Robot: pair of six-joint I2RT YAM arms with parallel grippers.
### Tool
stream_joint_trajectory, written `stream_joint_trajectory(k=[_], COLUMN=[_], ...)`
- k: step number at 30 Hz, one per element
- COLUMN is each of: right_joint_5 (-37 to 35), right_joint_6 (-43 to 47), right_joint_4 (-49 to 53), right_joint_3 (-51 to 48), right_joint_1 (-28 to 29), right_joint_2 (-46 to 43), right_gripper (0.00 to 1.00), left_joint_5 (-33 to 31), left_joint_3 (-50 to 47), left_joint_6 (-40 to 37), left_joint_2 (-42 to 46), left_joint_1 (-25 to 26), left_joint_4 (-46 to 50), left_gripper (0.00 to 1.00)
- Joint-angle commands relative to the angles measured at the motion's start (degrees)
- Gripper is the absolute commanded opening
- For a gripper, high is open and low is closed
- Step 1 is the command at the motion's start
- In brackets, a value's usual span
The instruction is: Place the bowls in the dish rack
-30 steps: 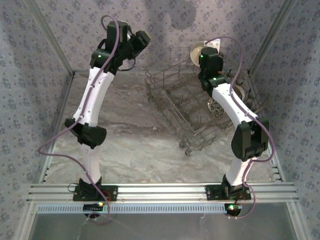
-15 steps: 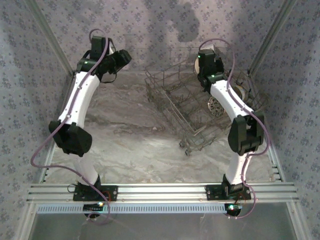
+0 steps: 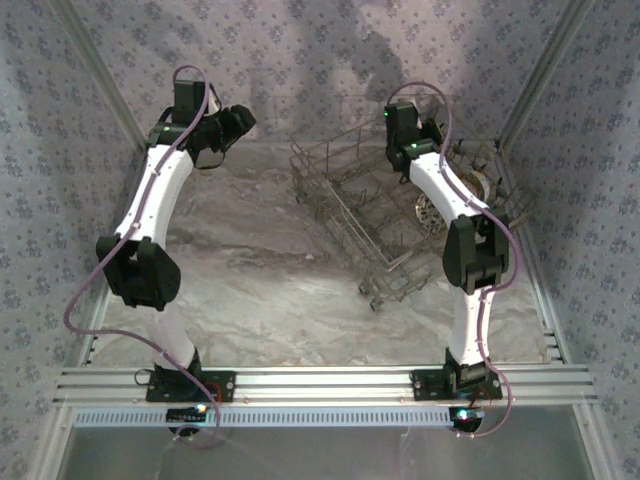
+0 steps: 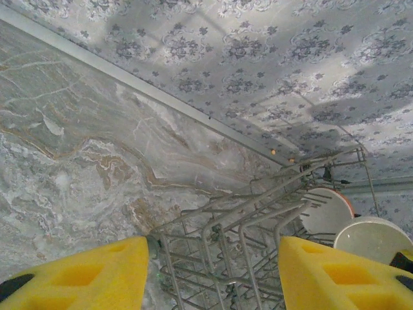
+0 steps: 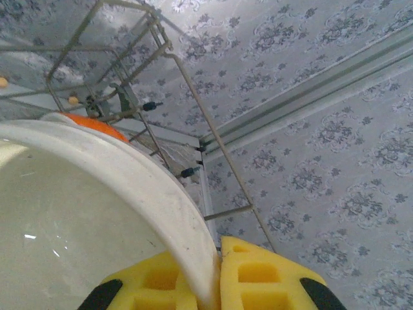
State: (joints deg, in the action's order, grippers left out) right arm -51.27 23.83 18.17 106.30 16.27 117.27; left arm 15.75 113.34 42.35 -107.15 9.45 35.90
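Observation:
My right gripper [image 5: 216,258] is shut on the rim of a plain white bowl [image 5: 71,213], one yellow pad inside the rim and one outside. It hangs over the far side of the grey wire dish rack [image 3: 385,215], where my right gripper [image 3: 402,128] sits in the top view. Behind the held bowl an orange bowl [image 5: 90,126] peeks out. In the left wrist view the white bowl [image 4: 374,239] hangs beside an orange-rimmed bowl [image 4: 326,210] standing in the rack [image 4: 258,223]. My left gripper [image 4: 213,274] is open and empty, high at the far left [image 3: 236,122].
A patterned bowl [image 3: 428,212] and another bowl [image 3: 487,186] stand in the rack's right part. Patterned walls close in the far side and both flanks. The rack sits askew at the right, with bare marble table [image 3: 250,250] to its left.
The left arm has swung back and to the left, away from the rack. The right gripper has carried the white bowl lower, and the wrist now hides it from above.

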Motion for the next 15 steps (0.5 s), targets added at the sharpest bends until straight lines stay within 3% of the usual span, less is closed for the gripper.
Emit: stream_joint_trajectory(k=[1,15], right_joint_5=[-4.99,-10.14], right_joint_6=[1.79,10.24], right_joint_4=[-1.52,-7.03], right_joint_3=[3.62,4.73], right_joint_1=[0.33,2.43], right_joint_2=[0.68,5.15], right_gripper=[0.00,0.00], left_joint_5=[1.79,2.79], left_joint_3=[1.47,1.26], left_joint_6=[-1.86,-4.38], left_joint_2=[-1.02,-1.58], left_joint_1=[-0.76,-1.61], left_joint_4=[-1.45,-0.28], left_gripper=[0.56,0.56])
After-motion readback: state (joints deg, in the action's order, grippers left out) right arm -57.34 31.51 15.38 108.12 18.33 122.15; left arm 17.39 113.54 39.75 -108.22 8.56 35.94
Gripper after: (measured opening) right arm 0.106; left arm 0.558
